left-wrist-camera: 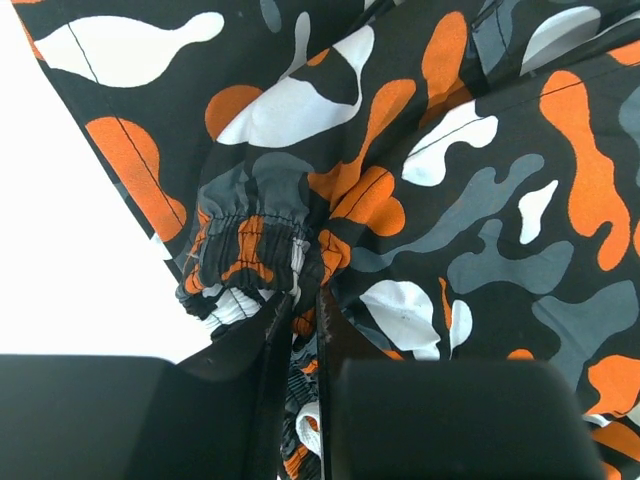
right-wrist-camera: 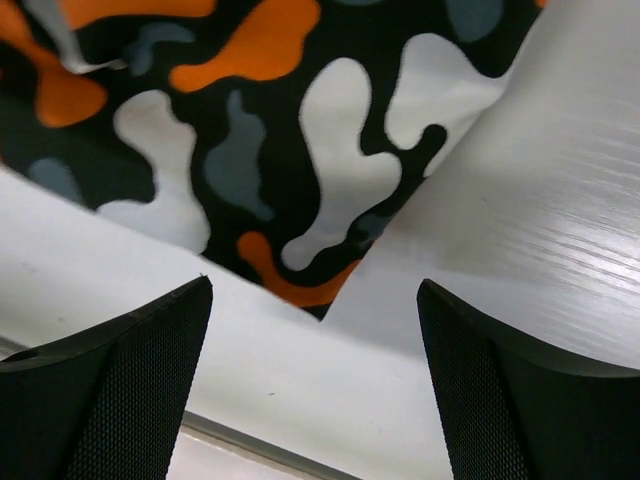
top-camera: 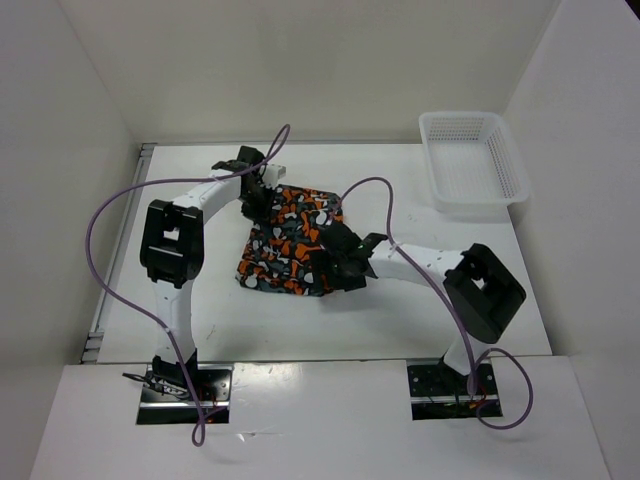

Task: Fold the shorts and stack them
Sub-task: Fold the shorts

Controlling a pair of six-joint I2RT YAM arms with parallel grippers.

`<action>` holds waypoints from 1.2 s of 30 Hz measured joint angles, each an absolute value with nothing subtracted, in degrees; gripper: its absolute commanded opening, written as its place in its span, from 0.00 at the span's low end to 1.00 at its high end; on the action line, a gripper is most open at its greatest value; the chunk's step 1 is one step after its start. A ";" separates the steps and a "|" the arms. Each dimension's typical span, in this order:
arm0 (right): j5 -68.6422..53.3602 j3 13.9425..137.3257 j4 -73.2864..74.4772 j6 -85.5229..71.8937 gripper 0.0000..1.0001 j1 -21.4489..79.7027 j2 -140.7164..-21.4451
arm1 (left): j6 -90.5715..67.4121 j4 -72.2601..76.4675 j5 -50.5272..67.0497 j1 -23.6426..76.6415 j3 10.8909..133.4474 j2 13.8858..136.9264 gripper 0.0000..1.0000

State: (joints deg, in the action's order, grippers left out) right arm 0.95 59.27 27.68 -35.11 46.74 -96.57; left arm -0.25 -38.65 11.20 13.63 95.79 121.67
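Observation:
The shorts (top-camera: 290,242), in an orange, black, grey and white blotch print, lie spread on the white table (top-camera: 380,320) in the middle. My left gripper (top-camera: 254,195) is at their far left corner, shut on the gathered elastic waistband (left-wrist-camera: 250,245), with cloth pinched between its fingers (left-wrist-camera: 255,360). My right gripper (top-camera: 340,268) hovers over the near right corner of the shorts (right-wrist-camera: 310,290); its jaws stand wide apart and empty, with the corner lying between and beyond the fingertips (right-wrist-camera: 160,330).
A white mesh basket (top-camera: 470,160) stands at the far right of the table. White walls (top-camera: 60,180) close in the left, back and right sides. Purple cables (top-camera: 110,250) loop from both arms.

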 measured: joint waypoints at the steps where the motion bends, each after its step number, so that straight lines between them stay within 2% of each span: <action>1: 0.40 58.65 26.68 -35.14 0.87 46.74 -95.81 | -0.25 -38.52 11.16 13.63 95.79 121.71 0.20; 4: -2.11 56.69 23.99 -35.09 0.83 45.91 -92.62 | -0.25 -38.24 10.98 13.63 95.79 121.86 0.20; 8: -6.90 52.71 19.11 -36.45 0.65 40.34 -86.46 | -0.25 -37.80 10.79 13.61 95.66 122.06 0.20; 13: -11.22 50.13 16.10 -39.22 0.54 31.27 -85.21 | -0.25 -37.45 10.79 13.41 95.57 122.21 0.22; 16: -15.14 50.33 14.94 -39.59 0.54 31.05 -90.35 | -0.23 -37.26 10.79 13.32 95.57 122.28 0.23; 19: -18.65 50.35 14.68 -39.62 0.58 31.35 -96.07 | -0.25 -37.21 10.79 13.26 95.57 122.41 0.26; 22: -21.82 50.37 13.72 -39.83 0.63 31.35 -96.79 | -0.25 -37.15 10.79 13.26 95.44 122.52 0.27; 26: -25.30 50.46 12.36 -39.00 0.63 31.35 -97.76 | -0.25 -36.64 10.81 13.26 94.87 122.52 0.27; 30: -31.31 53.10 10.98 -37.74 0.47 31.35 -102.87 | -0.25 -36.47 10.79 13.23 94.80 122.52 0.27; 31: -32.86 53.82 10.59 -37.52 0.40 31.35 -104.22 | -0.25 -36.45 10.74 13.23 94.80 122.52 0.27; 32: -34.04 54.43 10.39 -37.28 0.24 30.96 -105.38 | -0.25 -36.40 10.68 13.23 94.80 122.52 0.27; 34: -35.38 54.37 10.15 -36.80 0.06 30.11 -106.72 | -0.25 -36.40 10.61 13.13 94.80 122.52 0.27; 35: -35.77 53.74 9.85 -36.99 0.00 29.17 -106.89 | -0.25 -36.42 10.63 13.04 94.80 122.52 0.27; 36: -36.25 53.01 9.76 -36.82 0.00 27.97 -106.83 | -0.27 -36.47 10.72 12.93 94.80 122.52 0.27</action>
